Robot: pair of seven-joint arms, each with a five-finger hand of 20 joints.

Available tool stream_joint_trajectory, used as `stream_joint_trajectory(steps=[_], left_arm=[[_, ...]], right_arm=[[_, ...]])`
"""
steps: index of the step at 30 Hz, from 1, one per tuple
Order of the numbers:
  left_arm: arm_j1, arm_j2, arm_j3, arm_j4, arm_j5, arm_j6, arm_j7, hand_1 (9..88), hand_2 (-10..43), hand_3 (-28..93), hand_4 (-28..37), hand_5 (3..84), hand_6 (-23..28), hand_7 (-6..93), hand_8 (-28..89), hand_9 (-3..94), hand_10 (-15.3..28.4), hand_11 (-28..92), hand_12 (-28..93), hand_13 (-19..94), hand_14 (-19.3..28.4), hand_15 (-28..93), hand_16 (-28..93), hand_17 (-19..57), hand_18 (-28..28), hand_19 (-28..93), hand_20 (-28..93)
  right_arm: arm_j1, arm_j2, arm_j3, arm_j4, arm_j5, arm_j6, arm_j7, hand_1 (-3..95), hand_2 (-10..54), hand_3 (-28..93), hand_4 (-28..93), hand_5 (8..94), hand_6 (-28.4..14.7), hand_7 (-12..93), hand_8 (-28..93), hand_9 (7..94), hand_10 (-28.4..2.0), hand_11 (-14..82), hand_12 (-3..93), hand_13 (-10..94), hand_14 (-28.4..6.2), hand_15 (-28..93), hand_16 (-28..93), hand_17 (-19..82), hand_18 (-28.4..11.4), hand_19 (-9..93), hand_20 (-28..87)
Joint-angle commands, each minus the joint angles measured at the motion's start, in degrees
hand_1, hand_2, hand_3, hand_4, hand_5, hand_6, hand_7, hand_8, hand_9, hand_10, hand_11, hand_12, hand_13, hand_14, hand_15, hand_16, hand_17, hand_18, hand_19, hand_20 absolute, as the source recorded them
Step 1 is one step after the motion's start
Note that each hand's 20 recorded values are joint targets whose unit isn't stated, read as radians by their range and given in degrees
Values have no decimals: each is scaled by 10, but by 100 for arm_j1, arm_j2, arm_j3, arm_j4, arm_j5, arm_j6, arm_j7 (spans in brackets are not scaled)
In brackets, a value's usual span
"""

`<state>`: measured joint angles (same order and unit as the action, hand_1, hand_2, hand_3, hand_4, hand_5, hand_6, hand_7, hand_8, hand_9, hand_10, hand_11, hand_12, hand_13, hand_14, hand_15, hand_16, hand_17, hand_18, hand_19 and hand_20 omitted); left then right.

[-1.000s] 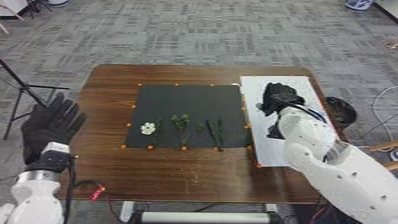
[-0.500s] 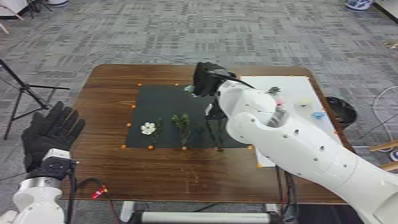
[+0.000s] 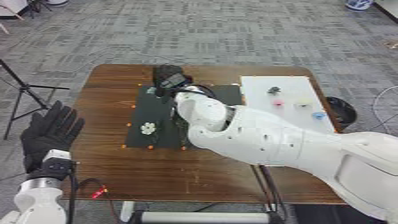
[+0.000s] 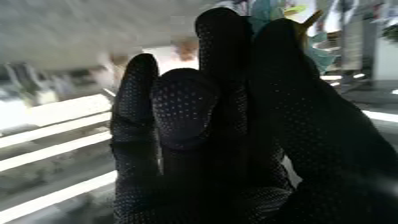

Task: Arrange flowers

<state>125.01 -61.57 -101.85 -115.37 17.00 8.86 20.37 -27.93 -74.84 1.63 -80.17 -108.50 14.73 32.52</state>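
Right hand (image 3: 169, 76) pinches pale blue flower (image 4: 321, 54) by black mat's (image 3: 149, 111) far-left corner; white flower (image 3: 148, 128) lies robotward of it, probably guiding placement.

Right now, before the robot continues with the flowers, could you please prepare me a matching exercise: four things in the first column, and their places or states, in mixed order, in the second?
Things:
1. White flower
2. Small pink item
3. Left robot hand
4. Right robot hand

Places or states:
A. Pinches a pale blue flower
B. On the white board
C. Beside the table, fingers straight
D. On the dark mat

Right pairs: 1-D, 2-B, 3-C, 4-A
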Motion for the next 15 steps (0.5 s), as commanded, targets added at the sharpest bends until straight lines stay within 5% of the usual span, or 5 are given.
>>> stream_joint_trajectory(steps=[1,4,8,15], left_arm=[[-145,94,112,-2,245,-56,14,275,156,687,-283,378,87,59,-75,285,139,163,76,206,115,151,-49,-46,122,311,75],[-151,95,110,-18,252,-85,35,275,156,687,-283,378,88,58,-75,285,139,163,76,206,115,151,-49,-46,122,311,74],[-103,98,84,-69,497,-57,-32,274,156,689,-283,378,87,58,-74,285,139,164,76,206,116,151,-49,-47,122,310,75],[-96,136,114,-100,383,-180,33,275,155,688,-283,379,87,60,-75,285,139,164,76,205,116,150,-48,-48,124,312,75]], right_arm=[[529,-191,-316,61,-499,-420,-394,580,-95,664,-247,738,-8,324,80,846,-86,107,414,722,-86,690,338,328,-206,731,338],[624,-210,-502,102,-644,-419,-258,579,-95,665,-249,735,-7,329,75,845,-85,107,414,721,-86,689,339,328,-205,730,338],[659,-198,-638,118,-1085,-749,-173,578,-95,665,-249,733,-7,332,74,844,-85,105,412,721,-86,688,339,327,-205,728,338],[621,-201,-730,125,-927,-924,12,577,-95,666,-249,731,-7,333,73,840,-86,104,413,718,-88,687,341,324,-206,726,339]])
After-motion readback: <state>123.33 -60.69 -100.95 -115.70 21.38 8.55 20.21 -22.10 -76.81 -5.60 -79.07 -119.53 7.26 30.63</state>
